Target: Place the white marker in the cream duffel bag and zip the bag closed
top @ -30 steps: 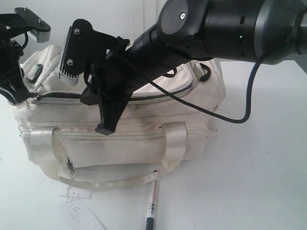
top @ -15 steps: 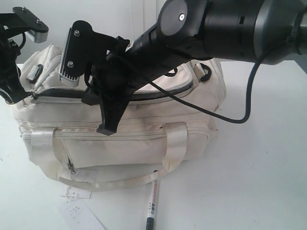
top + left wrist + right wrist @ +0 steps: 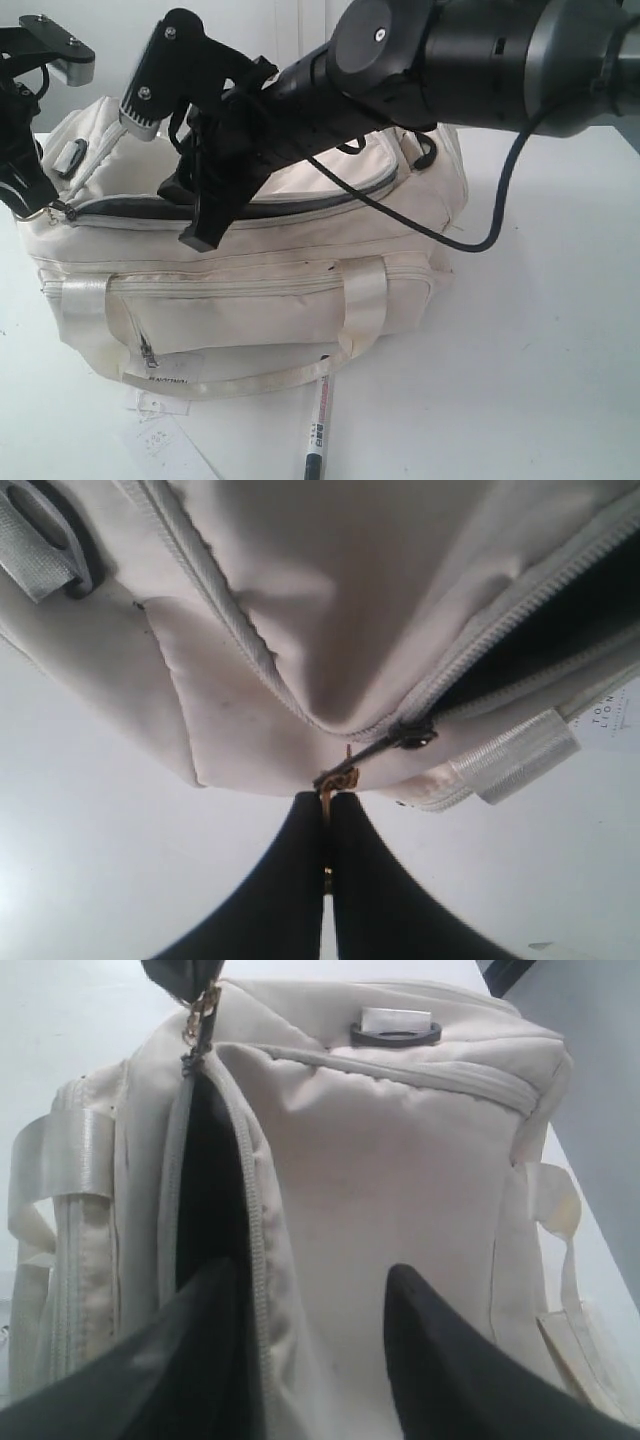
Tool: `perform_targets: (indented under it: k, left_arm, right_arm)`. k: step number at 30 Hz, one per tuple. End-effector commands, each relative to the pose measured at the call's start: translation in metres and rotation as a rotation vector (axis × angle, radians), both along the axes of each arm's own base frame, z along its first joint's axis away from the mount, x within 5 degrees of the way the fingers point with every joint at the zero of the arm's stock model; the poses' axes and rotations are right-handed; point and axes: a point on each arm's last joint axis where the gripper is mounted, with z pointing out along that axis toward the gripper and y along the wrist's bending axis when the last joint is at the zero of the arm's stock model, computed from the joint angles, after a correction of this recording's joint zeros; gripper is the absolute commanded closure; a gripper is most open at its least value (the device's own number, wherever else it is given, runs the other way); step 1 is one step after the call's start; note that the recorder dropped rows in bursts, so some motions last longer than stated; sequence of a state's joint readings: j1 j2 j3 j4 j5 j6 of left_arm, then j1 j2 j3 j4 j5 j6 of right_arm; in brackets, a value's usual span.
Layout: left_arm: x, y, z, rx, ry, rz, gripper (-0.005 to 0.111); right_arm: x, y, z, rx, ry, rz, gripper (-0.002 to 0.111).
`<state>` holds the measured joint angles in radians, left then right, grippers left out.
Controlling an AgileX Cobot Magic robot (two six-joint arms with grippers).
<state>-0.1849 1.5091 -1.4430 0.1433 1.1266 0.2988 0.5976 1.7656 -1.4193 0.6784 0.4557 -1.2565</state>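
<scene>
Bag: the cream duffel bag (image 3: 250,300) sits on the white surface (image 3: 540,350); soft cloth, rounded ends.
Main opening: partly unzipped, dark lining showing in the gap; what lies inside cannot be made out.
Front pocket: zipped shut, its small pull hanging at the left end.
Marker: the white marker (image 3: 318,425) lies outside the bag on the surface, just in front of it, one end under the drooping handle (image 3: 365,300).
Writing: red and dark print on the marker barrel, unreadable; paper tag (image 3: 160,440) by the front corner, marks too small to read.
Materials: shiny satin-like handles, grey zipper tape, black D-ring (image 3: 395,1033) on grey webbing.
Left gripper (image 3: 327,805): fingers clenched on the brass-coloured zipper pull (image 3: 340,778) at the bag's end.
Right gripper (image 3: 312,1275): fingers spread, grasping nothing, over the top of the bag by the opening.
</scene>
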Motion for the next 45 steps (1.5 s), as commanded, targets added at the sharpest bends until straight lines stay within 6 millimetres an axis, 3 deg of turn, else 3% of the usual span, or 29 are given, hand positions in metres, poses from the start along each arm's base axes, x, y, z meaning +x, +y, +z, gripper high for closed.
perform_targets:
  k: [1, 8, 15, 20, 30, 45]
  left_arm:
    - [-0.007, 0.002, 0.002, -0.007, 0.036, 0.015, 0.107]
    - [-0.007, 0.002, 0.002, -0.007, 0.036, 0.015, 0.107]
    - [-0.007, 0.002, 0.002, -0.01, 0.032, 0.014, 0.107]
    - [-0.007, 0.001, 0.002, -0.011, 0.03, 0.014, 0.107]
    - [-0.005, 0.006, 0.003, 0.041, 0.011, 0.014, 0.107]
    - [-0.005, 0.008, -0.003, 0.069, 0.016, 0.012, 0.107]
  right_arm:
    - [0.001, 0.009, -0.007, 0.007, 0.005, 0.001, 0.063]
    - [0.011, 0.016, -0.023, -0.007, 0.02, -0.013, 0.065]
    - [0.016, 0.018, -0.028, -0.01, 0.019, -0.018, 0.079]
    - [0.015, 0.018, -0.025, -0.009, 0.011, -0.015, 0.108]
    - [0.007, 0.01, -0.006, -0.051, -0.051, 0.021, 0.108]
    - [0.007, 0.001, -0.004, -0.095, -0.037, 0.03, 0.108]
